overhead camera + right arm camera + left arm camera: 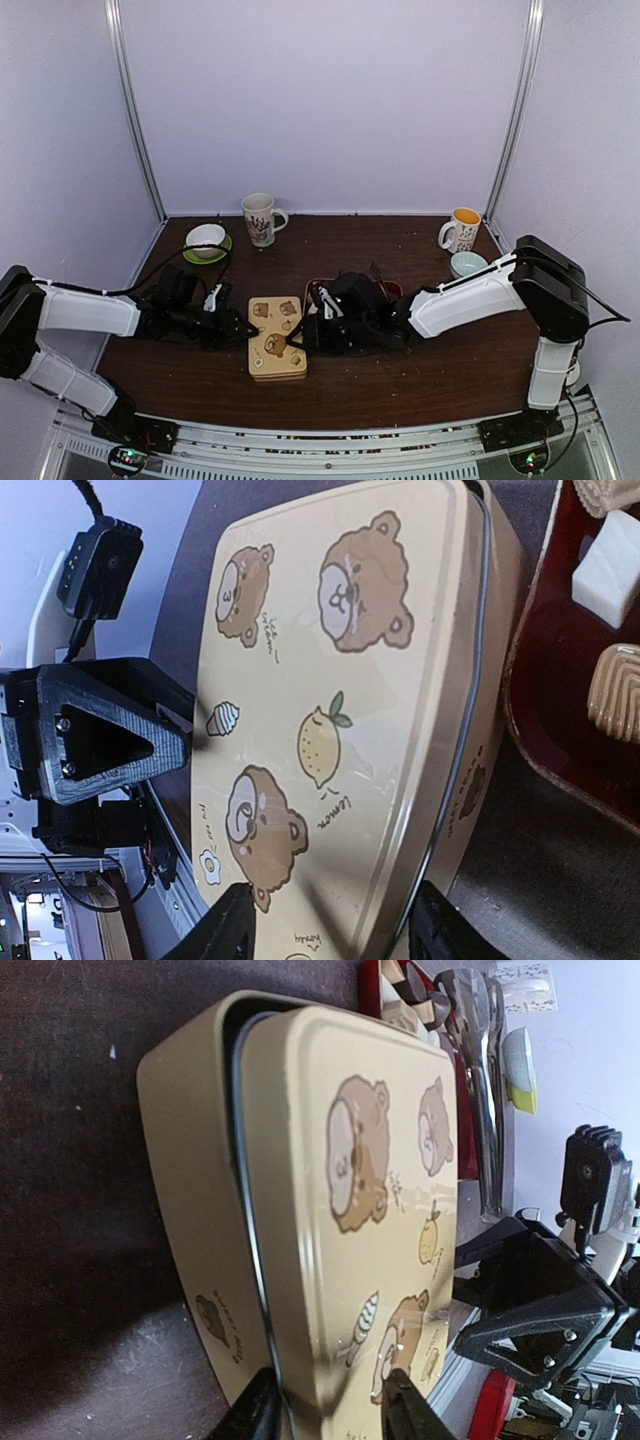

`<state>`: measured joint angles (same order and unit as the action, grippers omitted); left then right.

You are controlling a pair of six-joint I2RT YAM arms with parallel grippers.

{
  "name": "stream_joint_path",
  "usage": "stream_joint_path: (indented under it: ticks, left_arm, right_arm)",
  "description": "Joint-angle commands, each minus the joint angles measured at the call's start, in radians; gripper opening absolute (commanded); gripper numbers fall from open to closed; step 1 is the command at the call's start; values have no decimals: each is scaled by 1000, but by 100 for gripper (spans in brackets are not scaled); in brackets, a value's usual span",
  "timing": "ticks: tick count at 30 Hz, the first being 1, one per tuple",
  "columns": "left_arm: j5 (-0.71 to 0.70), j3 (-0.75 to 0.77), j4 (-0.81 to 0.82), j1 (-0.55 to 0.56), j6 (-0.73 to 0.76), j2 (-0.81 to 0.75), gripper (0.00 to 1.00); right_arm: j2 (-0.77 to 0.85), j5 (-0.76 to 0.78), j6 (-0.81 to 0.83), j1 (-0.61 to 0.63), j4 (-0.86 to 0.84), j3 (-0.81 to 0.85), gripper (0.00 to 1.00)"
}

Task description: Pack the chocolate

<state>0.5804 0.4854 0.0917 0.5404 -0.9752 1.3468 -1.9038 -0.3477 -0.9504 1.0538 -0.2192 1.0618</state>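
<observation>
Chocolate (608, 568) lies in red tray (556, 675), right of bear tin (190, 1190), long axis near-far; left tool (330, 1407) straddles its lid (380, 1110), right tool (335, 922) straddles it, jaws apart.

The left gripper (330, 1412) had its two fingers on either side of the left edge of the lid (370, 1160), not yet closed on it. The lid was cream, printed with brown bears and a lemon. It sat slightly askew on its matching tin (190, 1190) on the dark table (70, 1260). Just right of the tin lay a red tray (368, 985) with chocolate (410, 1000) and metal tongs (480, 1070).
</observation>
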Motion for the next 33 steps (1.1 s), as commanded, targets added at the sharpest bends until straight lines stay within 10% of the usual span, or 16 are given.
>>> stream_joint_path:
  ticks: [1, 33]
  left_arm:
    - [55, 38, 55, 6, -6, -25, 36]
    - [137, 86, 73, 39, -43, -51, 33]
  right_arm:
    - [33, -28, -1, 1, -60, -5, 52]
    - [50, -10, 56, 0, 9, 27, 58]
